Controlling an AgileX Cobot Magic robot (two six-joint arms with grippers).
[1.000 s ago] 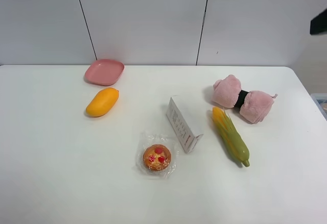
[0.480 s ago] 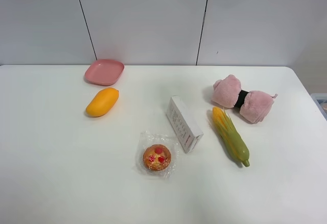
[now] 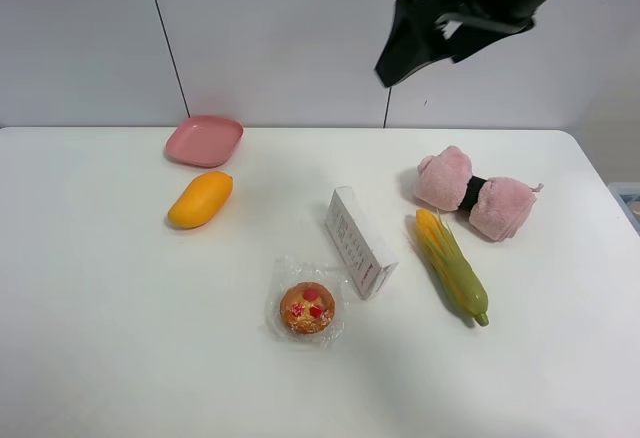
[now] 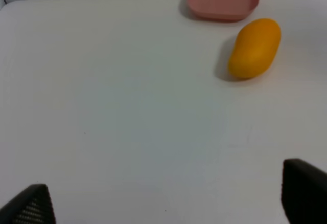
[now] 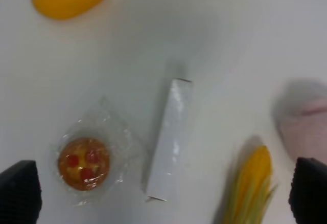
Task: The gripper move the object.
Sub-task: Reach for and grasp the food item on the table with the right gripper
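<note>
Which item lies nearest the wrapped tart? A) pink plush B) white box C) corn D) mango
B: in the high view the box lies right beside the tart, its near end by the edge of the wrap, while the rest lie clearly farther off.

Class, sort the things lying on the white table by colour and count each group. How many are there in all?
Pink: 2 (dish, plush toy)
Orange: 1 (mango)
White: 1 (box)
Golden-brown: 1 (wrapped tart)
Yellow-green: 1 (corn)
Total: 6
</note>
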